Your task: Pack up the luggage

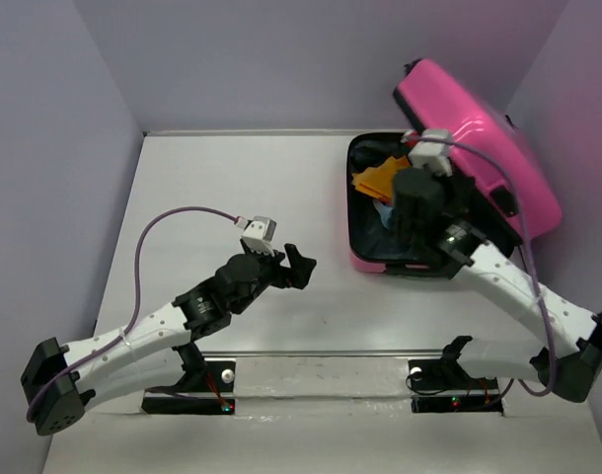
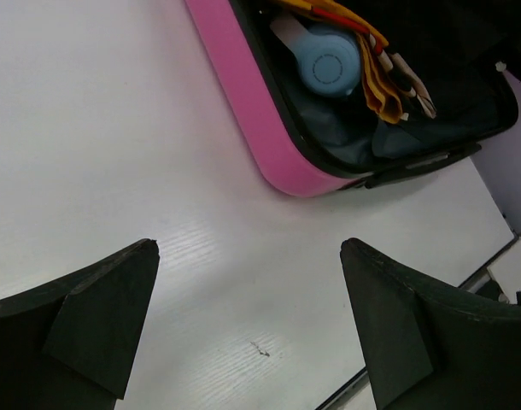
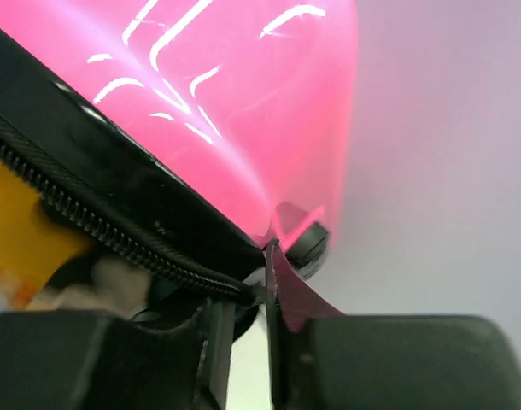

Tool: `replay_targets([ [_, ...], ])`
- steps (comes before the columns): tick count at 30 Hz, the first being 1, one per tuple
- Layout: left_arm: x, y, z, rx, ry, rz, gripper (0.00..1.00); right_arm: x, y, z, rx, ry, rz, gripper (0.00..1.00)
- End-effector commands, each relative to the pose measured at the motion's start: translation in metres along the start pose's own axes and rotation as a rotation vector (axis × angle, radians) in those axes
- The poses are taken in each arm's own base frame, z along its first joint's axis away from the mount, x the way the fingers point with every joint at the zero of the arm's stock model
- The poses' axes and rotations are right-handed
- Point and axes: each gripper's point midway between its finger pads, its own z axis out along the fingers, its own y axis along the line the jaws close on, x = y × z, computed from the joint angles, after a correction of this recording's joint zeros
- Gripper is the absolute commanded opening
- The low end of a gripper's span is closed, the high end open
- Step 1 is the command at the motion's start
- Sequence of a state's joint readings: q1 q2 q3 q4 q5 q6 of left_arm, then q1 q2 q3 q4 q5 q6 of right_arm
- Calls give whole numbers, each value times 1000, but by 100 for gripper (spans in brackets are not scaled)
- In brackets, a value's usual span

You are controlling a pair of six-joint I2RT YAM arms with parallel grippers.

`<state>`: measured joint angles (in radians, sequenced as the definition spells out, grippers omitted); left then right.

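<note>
The luggage [image 1: 479, 128] sits at the far right of the counter [image 1: 242, 188], lying open. Its shallow base rests flat, and the glossy pink lid is raised and tilts away to the right. The base shows dark lining. Inside it are a folded orange item [image 1: 375, 178] and, in the left wrist view, a pale blue round thing [image 2: 329, 61] just beside the orange folds.

The right gripper [image 3: 248, 333] is at the lid's edge. Its jaws are drawn almost together, with only a thin slit between them, and they are clamped on the rim where the black zipper band [image 3: 98, 213] runs into that slit. Pink shell fills the view above the jaws.

The left gripper [image 1: 299, 265] hangs over bare counter near the middle, left of the luggage and apart from it. Its jaws are spread wide and hold nothing. The pink rounded corner of the base lies beyond them.
</note>
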<state>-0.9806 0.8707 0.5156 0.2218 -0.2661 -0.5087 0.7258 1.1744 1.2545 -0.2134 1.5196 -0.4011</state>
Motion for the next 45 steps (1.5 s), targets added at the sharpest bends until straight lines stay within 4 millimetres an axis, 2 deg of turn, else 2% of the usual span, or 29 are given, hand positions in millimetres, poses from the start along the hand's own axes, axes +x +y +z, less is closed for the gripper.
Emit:
replay_targets([
  [1, -58, 9, -17, -109, -180, -43, 99, 6, 82, -75, -129, -82, -47, 46],
  [2, -66, 15, -23, -140, -205, -53, 99, 3, 104, -98, -213, -84, 115, 66],
  [3, -74, 14, -27, -142, -224, -61, 99, 3, 98, -105, -248, -113, -63, 73],
  [5, -82, 19, -33, -168, -249, -70, 99, 7, 102, -114, -324, -78, 89, 81],
  [6, -88, 22, -35, -187, -265, -77, 99, 2, 117, -130, -355, -98, 49, 88],
  [9, -86, 26, -27, -200, -251, -88, 99, -25, 128, -146, -381, -126, 65, 88],
  [11, -88, 34, -17, -211, -247, -106, 99, -40, 133, -146, -365, -170, 74, 88],
  [14, -90, 37, -5, -155, -232, -149, 99, -69, 125, -128, -305, -192, 121, 87],
  [15, -96, 33, -2, -123, -246, -166, 99, -83, 112, -104, -237, -192, 152, 87],
  [18, -96, 33, 13, -95, -208, -168, 99, -94, 83, -50, -79, -162, 175, 85],
  [19, -105, 27, 16, -78, -222, -171, 99, -95, 73, -31, -19, -152, 162, 85],
  [20, -98, 23, 26, -60, -187, -165, 99, -92, 56, 3, 85, -119, 162, 85],
  [22, -104, 11, 36, -18, -177, -172, 99, -93, 43, 36, 186, -105, 157, 82],
  [23, -98, 6, 47, 9, -145, -181, 99, -95, 41, 64, 241, -73, 46, 82],
  [24, -98, 2, 57, 19, -133, -185, 99, -105, 54, 79, 233, -123, 169, 81],
  [26, -98, -4, 65, 41, -118, -195, 99, -118, 96, 100, 105, -145, 213, 81],
  [27, -97, -8, 69, 59, -103, -202, 99, -112, 115, 106, -94, -33, -68, 80],
  [28, -100, -11, 73, 64, -107, -208, 99, -129, 171, 93, -477, 12, 341, 80],
  [30, -100, -19, 72, 103, -91, -215, 99, -141, 183, 93, -774, 86, 535, 81],
  [31, -101, -21, 71, 113, -93, -213, 99, -184, 169, 69, -909, -38, 670, 82],
  [33, -101, -22, 71, 123, -83, -206, 99, -166, 151, 80, -820, -23, 659, 85],
  [34, -100, -23, 71, 128, -76, -201, 99, -151, 125, 110, -701, 7, 656, 87],
  [35, -98, -22, 74, 124, -64, -195, 99, -134, 113, 130, -650, 61, 663, 88],
  [37, -96, -24, 77, 134, -52, -194, 99, -81, 98, 161, -650, 238, 688, 90],
  [38, -92, -24, 81, 136, -39, -195, 99, -23, 65, 201, -532, 372, 779, 91],
  [39, -88, -27, 83, 155, -18, -194, 99, 2, 53, 211, -502, 422, 821, 93],
  [40, -87, -30, 85, 168, -12, -191, 99, 23, 46, 216, -481, 453, 855, 99],
  [41, -80, -30, 88, 178, 14, -189, 99, 59, 33, 222, -428, 477, 876, 100],
  [45, -64, -28, 91, 184, 41, -196, 99, 104, 63, 199, -619, 571, 922, 100],
])
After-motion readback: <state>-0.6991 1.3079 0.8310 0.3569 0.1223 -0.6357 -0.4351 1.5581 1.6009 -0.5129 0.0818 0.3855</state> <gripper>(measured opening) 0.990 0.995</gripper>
